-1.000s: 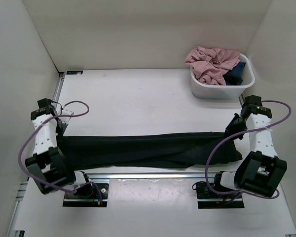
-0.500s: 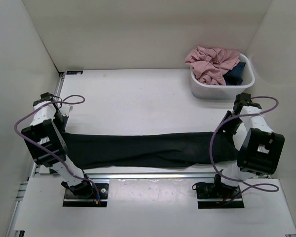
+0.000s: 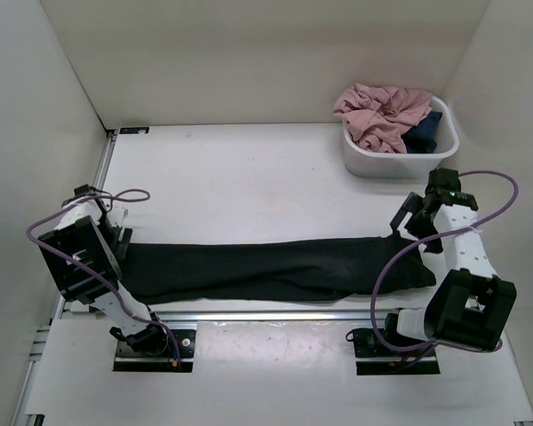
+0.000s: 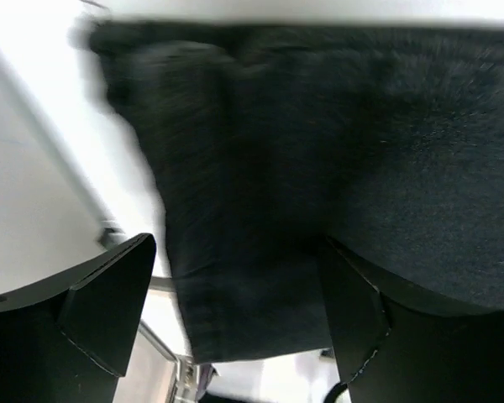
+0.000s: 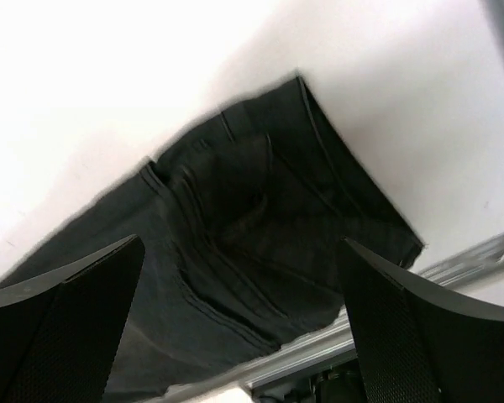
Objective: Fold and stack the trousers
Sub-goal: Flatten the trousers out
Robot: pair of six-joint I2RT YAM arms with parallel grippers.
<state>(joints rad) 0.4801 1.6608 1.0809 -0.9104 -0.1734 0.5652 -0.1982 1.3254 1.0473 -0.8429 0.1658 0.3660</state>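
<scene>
The black trousers (image 3: 266, 269) lie flat in a long band across the near part of the table, almost from one arm to the other. My left gripper (image 3: 115, 233) hovers over their left end, open. In the left wrist view its fingers (image 4: 101, 302) stand wide apart above the hem of the trousers (image 4: 260, 210), with nothing held. My right gripper (image 3: 409, 219) is above the right end, also open. The right wrist view has the waist part of the trousers (image 5: 260, 243) lying below, between the spread fingers (image 5: 420, 327) and apart from them.
A white basket (image 3: 366, 160) at the back right holds a pink garment (image 3: 382, 111) and a dark blue garment (image 3: 426, 131). A metal rail (image 3: 266, 315) runs along the near edge just in front of the trousers. Side walls stand close to both arms.
Both grippers have opened and let go of the trousers' ends. The trousers have dropped flat onto the table. The right gripper has stayed at about the same height above the cloth.
</scene>
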